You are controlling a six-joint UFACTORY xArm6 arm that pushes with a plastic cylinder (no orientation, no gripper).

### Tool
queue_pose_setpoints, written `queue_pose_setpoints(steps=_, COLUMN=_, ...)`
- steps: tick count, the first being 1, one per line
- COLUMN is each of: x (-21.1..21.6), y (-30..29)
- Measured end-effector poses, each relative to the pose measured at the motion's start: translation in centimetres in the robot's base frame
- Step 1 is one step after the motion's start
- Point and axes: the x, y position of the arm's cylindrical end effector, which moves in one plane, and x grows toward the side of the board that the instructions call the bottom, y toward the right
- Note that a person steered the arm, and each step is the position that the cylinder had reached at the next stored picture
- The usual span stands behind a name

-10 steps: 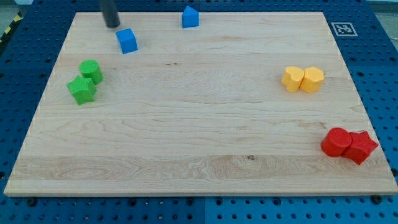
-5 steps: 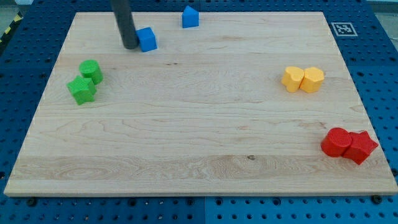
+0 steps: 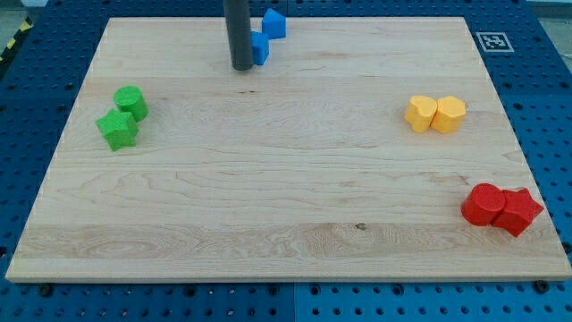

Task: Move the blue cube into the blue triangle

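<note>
The blue cube (image 3: 259,48) lies near the view's top, partly hidden behind my rod. My tip (image 3: 240,67) rests on the board against the cube's left side. The blue triangle (image 3: 274,23) stands just up and right of the cube, very close to it or touching it; I cannot tell which.
Two green blocks (image 3: 121,117) sit together at the view's left. Two yellow blocks (image 3: 435,114) sit at the right. Two red blocks (image 3: 501,208) lie at the lower right near the wooden board's edge (image 3: 286,275). A marker tag (image 3: 492,41) is beyond the top right corner.
My tip has moved right along the top of the board, pushing the blue cube right and slightly up until it is next to the blue triangle. The other blocks have not moved.
</note>
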Motion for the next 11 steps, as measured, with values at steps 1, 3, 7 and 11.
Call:
queue_pose_setpoints(steps=1, x=-1.1, y=-2.1)
queue_pose_setpoints(steps=3, x=-3.8, y=-2.1)
queue_pose_setpoints(steps=7, x=-2.4, y=3.5)
queue_pose_setpoints(steps=11, x=1.6, y=9.8)
